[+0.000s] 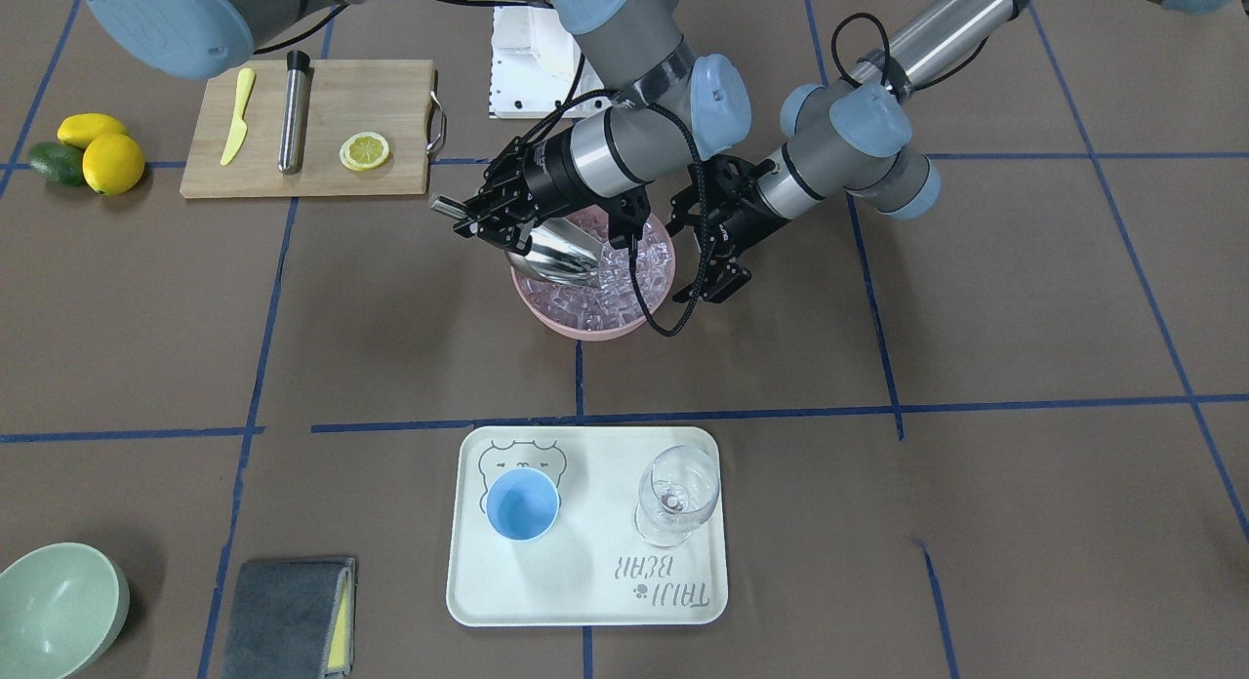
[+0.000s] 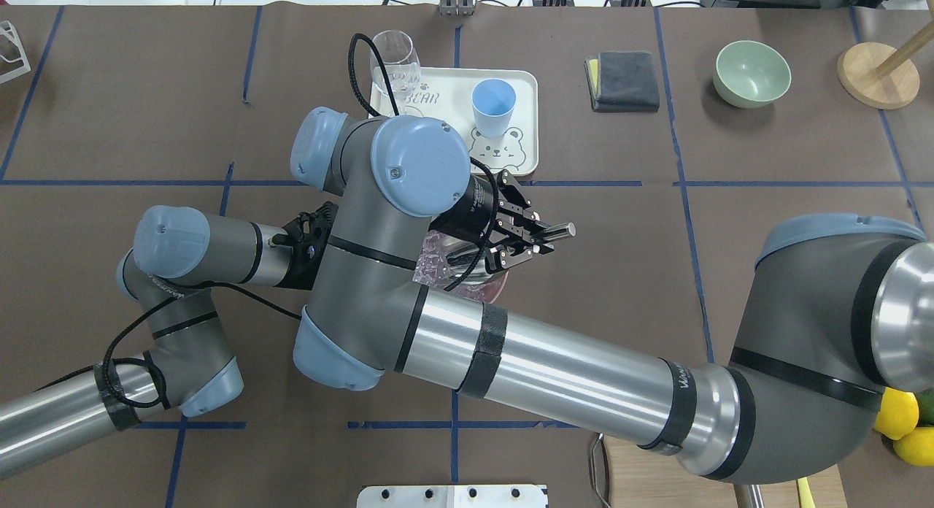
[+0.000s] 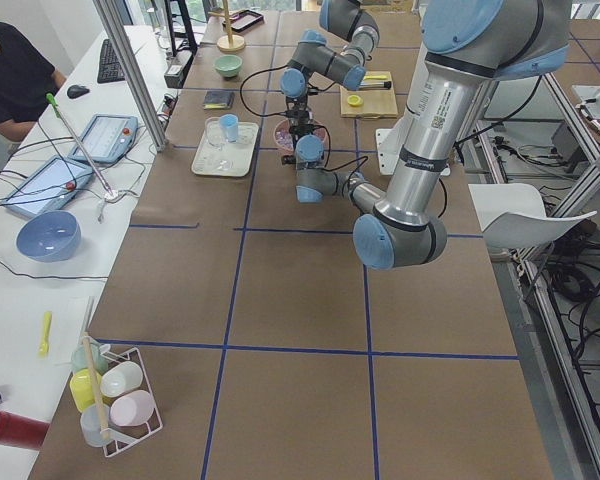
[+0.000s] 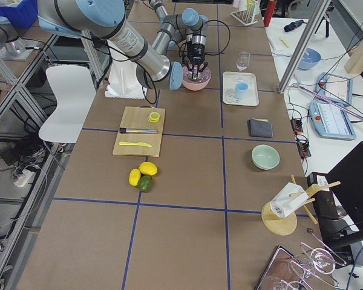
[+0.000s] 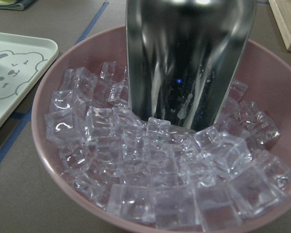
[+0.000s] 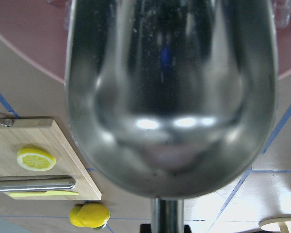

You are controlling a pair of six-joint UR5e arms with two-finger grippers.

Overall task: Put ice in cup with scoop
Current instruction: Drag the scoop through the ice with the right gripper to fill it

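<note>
The ice (image 5: pixel 150 160) is heaped in a pink bowl (image 1: pixel 585 328) at mid-table. My right gripper (image 1: pixel 478 220) is shut on the rod handle of the silver scoop (image 1: pixel 561 250). The scoop is tilted with its mouth down against the ice, and its trough (image 5: pixel 189 63) looks empty. My left gripper (image 1: pixel 717 284) hangs just beside the bowl's rim, apart from it, and looks open and empty. The light-blue cup (image 1: pixel 522 503) stands upright and empty on a white tray (image 1: pixel 585 591), with the table between it and the bowl.
A clear wine glass (image 1: pixel 676 494) stands on the tray beside the cup. A cutting board (image 1: pixel 390 94) holds a yellow knife, a steel cylinder and a lemon slice. Lemons (image 1: pixel 112 162), a green bowl (image 1: pixel 59 606) and a grey cloth (image 1: pixel 288 616) lie near the edges.
</note>
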